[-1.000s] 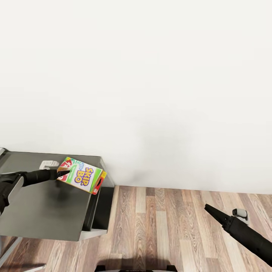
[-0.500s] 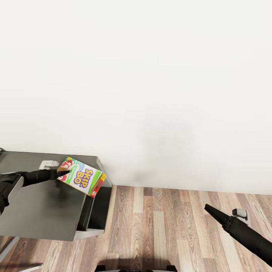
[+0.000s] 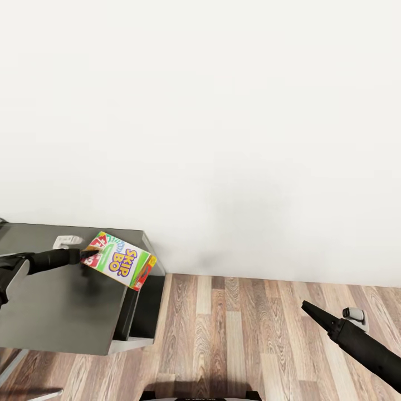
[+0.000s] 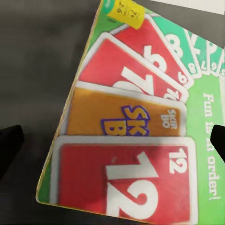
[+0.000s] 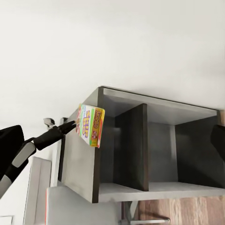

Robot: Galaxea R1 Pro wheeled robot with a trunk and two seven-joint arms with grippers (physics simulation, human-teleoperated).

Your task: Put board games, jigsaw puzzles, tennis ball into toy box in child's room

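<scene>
1. At the tips of the left gripper (image 3: pixel 89 255) is the SKIP BO board game (image 3: pixel 123 260), a thin printed box. It sits over the corner of the dark grey side section (image 3: pixel 61 301) of the table, tipped up a bit, with its far end sticking out past the edge.
2. The left gripper's fingers are wide open over one end of the box. In the left wrist view the box (image 4: pixel 131 126) fills the space between the two black fingertips.
3. The box looks light, flat and stiff, like card. Its printed face looks shiny, so I think it could slip or swing when held by just a corner.
4. A hold nearer the middle of a long edge would likely keep it steadier.
5. The right gripper (image 3: pixel 307 307) hangs well apart over the wood floor (image 3: pixel 234 334), spread open and holding nothing.
6. The open cubbies (image 5: pixel 159 150) sit under the box.
</scene>
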